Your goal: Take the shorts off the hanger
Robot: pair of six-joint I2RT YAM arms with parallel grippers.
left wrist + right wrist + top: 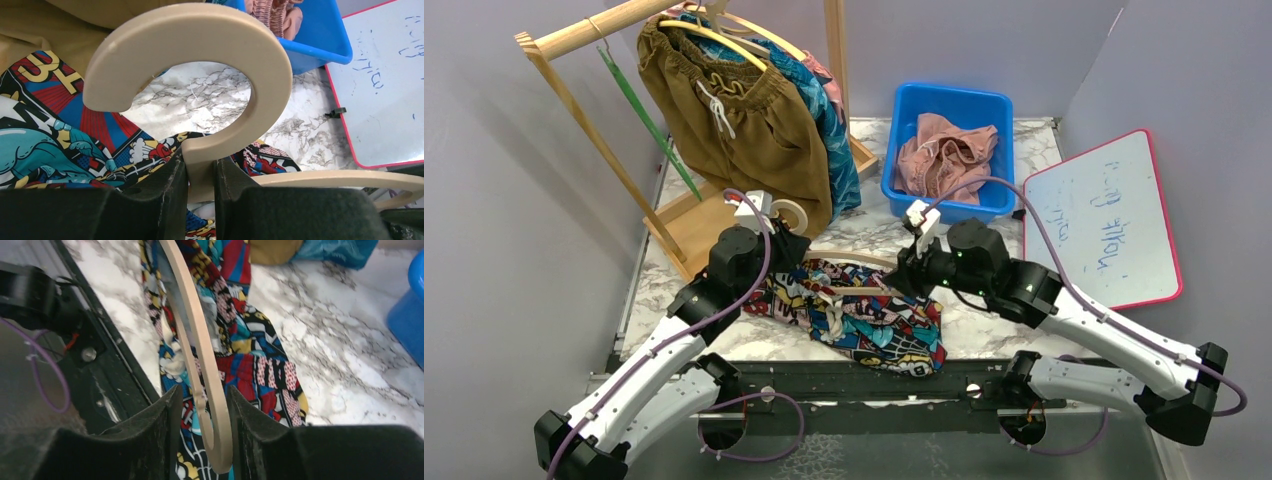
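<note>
Currently I find the left gripper clenched on the neck of the wooden hanger, just below its round hook. Both fingers press flat against the wood, and the hook stands clear above them.

The right gripper straddles the far tip of the same hanger's arm. The wood sits between its jaws with a gap showing on one side, so I cannot tell whether it bears on the wood or merely surrounds it.

The comic-print shorts lie bunched on the bench near the middle of its near edge, between the two grippers and under the hanger. Their white drawstring shows beside the hanger's lower bar. I cannot tell from any view whether the waistband is over the hanger arm or free of it.

At the far left corner stands the wooden rack. The olive-brown shorts hang from it on a hanger, with the teal shorts close behind them. A thin green hanger hangs from the rail to their left, carrying nothing.

Along the far edge, right of centre, sits the blue bin, and the dusty pink shorts are crumpled inside it. A whiteboard with a pink frame rests at the right edge, with faint writing on it.
</note>
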